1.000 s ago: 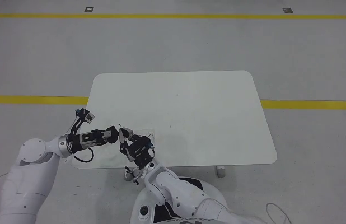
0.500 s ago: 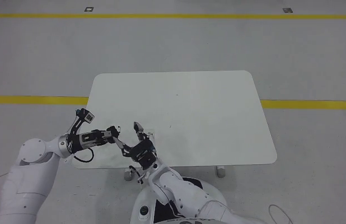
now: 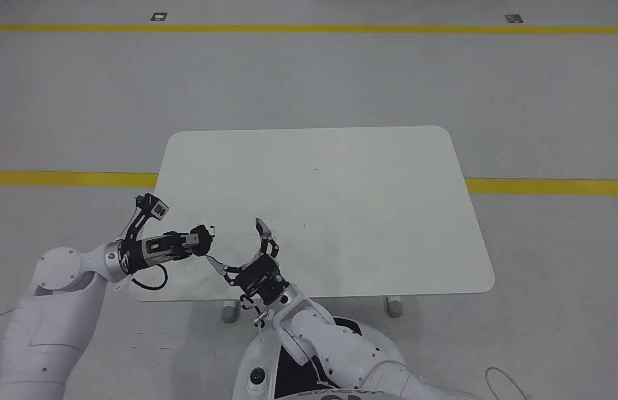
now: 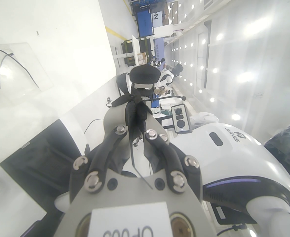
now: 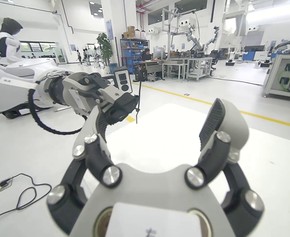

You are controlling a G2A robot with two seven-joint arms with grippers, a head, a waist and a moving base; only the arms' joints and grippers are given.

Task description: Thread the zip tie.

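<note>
Left gripper, jaws closed on the zip tie, a thin black strip held upright above the near left corner of the table. Right gripper, jaws wide apart, just beside it. A clear tray on the table holds spare black ties.

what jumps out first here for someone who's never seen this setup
The left gripper, jaws shut on a thin black zip tie held upright above the white table's corner nearest the robot's left. Facing it close by, the right gripper with jaws wide open.
</note>
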